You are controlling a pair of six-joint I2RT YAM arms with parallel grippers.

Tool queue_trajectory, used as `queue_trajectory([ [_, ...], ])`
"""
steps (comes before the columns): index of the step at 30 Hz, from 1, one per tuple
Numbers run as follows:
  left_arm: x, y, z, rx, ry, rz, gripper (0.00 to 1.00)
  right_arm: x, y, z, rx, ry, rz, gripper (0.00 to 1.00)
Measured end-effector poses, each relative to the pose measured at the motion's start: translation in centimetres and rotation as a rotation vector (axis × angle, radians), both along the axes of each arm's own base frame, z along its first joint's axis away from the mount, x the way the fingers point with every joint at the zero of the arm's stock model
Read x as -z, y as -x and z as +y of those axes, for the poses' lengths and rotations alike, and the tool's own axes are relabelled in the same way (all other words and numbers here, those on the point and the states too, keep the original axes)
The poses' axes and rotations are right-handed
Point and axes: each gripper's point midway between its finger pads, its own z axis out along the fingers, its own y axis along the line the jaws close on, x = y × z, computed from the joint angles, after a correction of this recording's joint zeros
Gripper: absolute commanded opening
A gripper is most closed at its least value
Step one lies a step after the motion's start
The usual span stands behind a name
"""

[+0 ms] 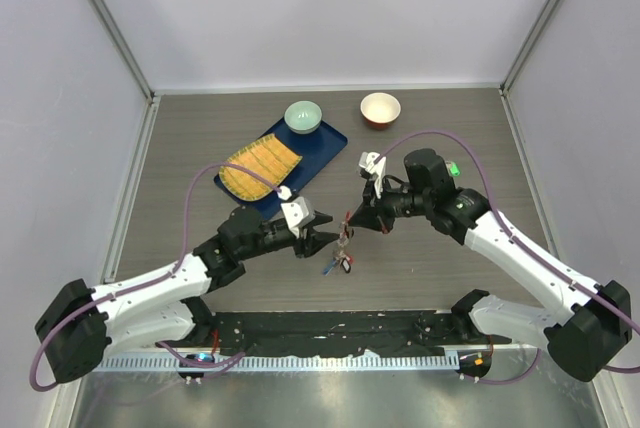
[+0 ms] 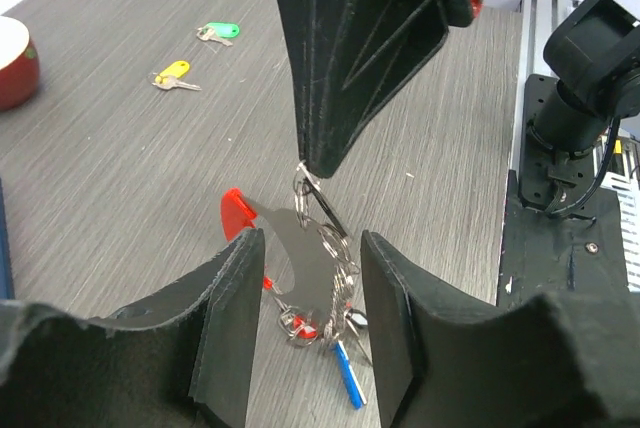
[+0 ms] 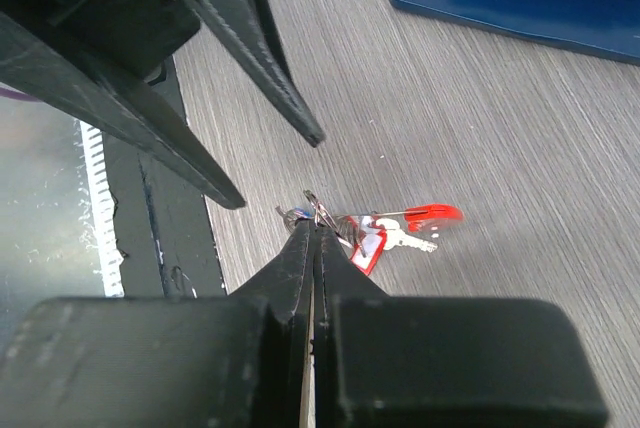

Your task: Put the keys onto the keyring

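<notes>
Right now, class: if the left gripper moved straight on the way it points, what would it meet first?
Probably the keyring, dangling from the shut right gripper just ahead of the open left gripper; depth is unclear.

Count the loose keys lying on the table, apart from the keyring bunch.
2. A small silver key with a green plastic head lies far back in the left wrist view; a yellow-headed one lies just nearer and to its left. Others may be hidden from view.
</notes>
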Motion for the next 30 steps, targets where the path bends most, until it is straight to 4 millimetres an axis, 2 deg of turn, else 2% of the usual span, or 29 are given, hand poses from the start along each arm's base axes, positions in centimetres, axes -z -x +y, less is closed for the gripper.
queue_trajectory([
  [5,-0.2,-0.8,-1.1,0.003,-0.024,0.019,0.47,-0.4,0.4,0.0,-0.017,-0.009,-0.013,0.01],
  [10,-0.7,-1.3,-1.8,0.005,-0.037,0.027,0.41,-0.5,0.5,0.0,-0.029,-0.013,-0.018,0.01],
  [22,1.2,-0.8,-1.8,0.04,-0.136,0.086,0.34,-0.5,0.6,0.0,-0.033,-0.015,-0.019,0.01],
  [30,1.4,-0.9,-1.9,0.045,-0.156,0.089,0.33,-0.7,0.6,0.0,-0.034,-0.019,-0.024,0.01],
])
